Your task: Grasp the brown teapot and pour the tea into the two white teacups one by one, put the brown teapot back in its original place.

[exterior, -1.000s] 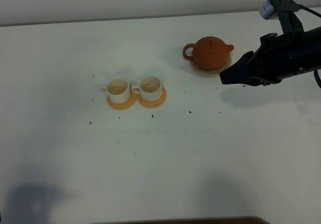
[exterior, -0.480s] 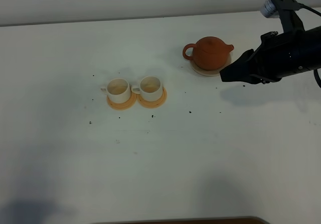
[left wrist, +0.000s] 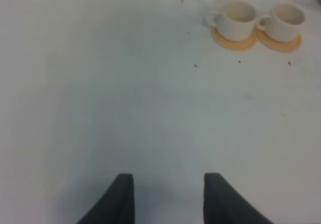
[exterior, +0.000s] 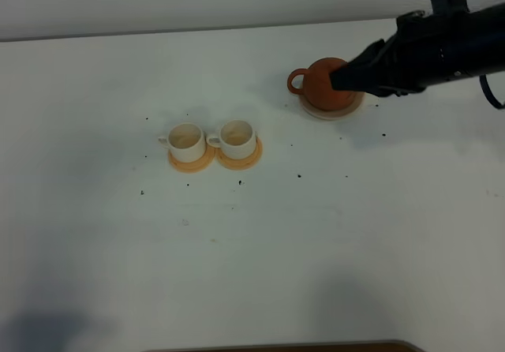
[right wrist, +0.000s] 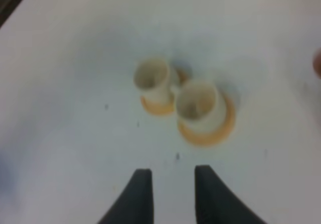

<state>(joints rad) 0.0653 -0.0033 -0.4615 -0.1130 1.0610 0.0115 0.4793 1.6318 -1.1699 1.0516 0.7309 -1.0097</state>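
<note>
The brown teapot (exterior: 318, 86) sits on its pale cream saucer (exterior: 322, 113) at the back right. My right gripper (exterior: 339, 77) is open and empty; it hangs over the teapot's right side and hides the spout and part of the lid. In the right wrist view the gripper (right wrist: 173, 171) points toward the two white teacups (right wrist: 153, 76) (right wrist: 198, 101), and a sliver of the teapot (right wrist: 318, 63) shows at the frame edge. The teacups (exterior: 187, 140) (exterior: 237, 136) stand side by side on orange coasters left of centre. My left gripper (left wrist: 168, 176) is open and empty, far from the cups (left wrist: 238, 19).
Small dark specks (exterior: 299, 176) lie scattered on the white table (exterior: 260, 241). The table's back edge meets a wall just behind the teapot. The orange coasters (exterior: 191, 162) touch each other under the cups.
My right arm has moved back and to the left, from beside the saucer to over the teapot, now covering its spout. Teapot and cups have not moved.
</note>
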